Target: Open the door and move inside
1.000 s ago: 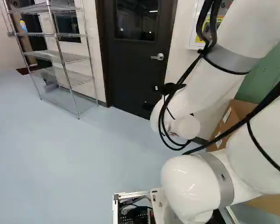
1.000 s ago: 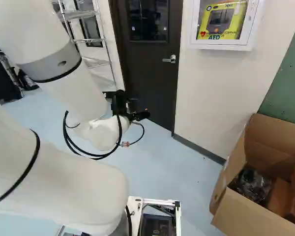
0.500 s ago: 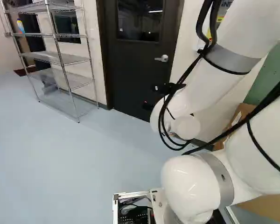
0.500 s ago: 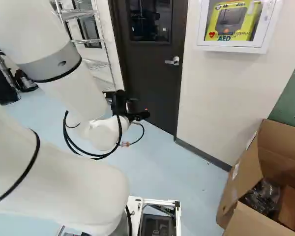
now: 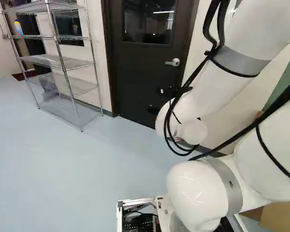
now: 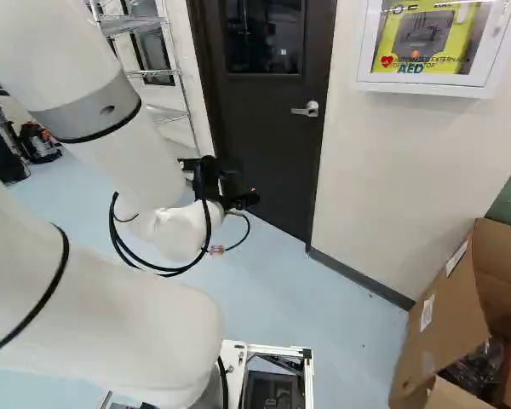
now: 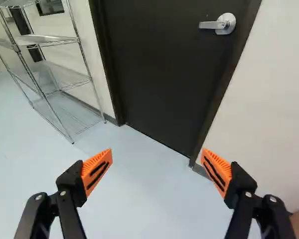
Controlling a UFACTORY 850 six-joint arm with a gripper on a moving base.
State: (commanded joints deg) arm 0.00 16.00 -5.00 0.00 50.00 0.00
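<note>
In the left base view my gripper (image 5: 155,100) is held out low in front of the dark door (image 5: 147,67), below the level of its silver lever handle (image 5: 173,62). The door stands closed in its frame. The wrist view shows the gripper (image 7: 157,155) wide open, with nothing between its orange pads (image 7: 96,170). Ahead of the fingers, across some floor, is the door's lower part (image 7: 159,74). Its handle (image 7: 220,23) sits far beyond the fingertips, near the frame's edge, and nothing touches it.
A wire shelf rack (image 5: 63,63) stands beside the door on the left. On the wall right of the door hangs a white cabinet (image 6: 429,83) with a yellow device. An open cardboard box (image 6: 447,315) lies on the floor at the right of the right base view.
The base has moved, turning left and coming a little nearer: door, handle, cabinet and box have shifted right in the base views. My arm holds its pose against its lowest joint.
</note>
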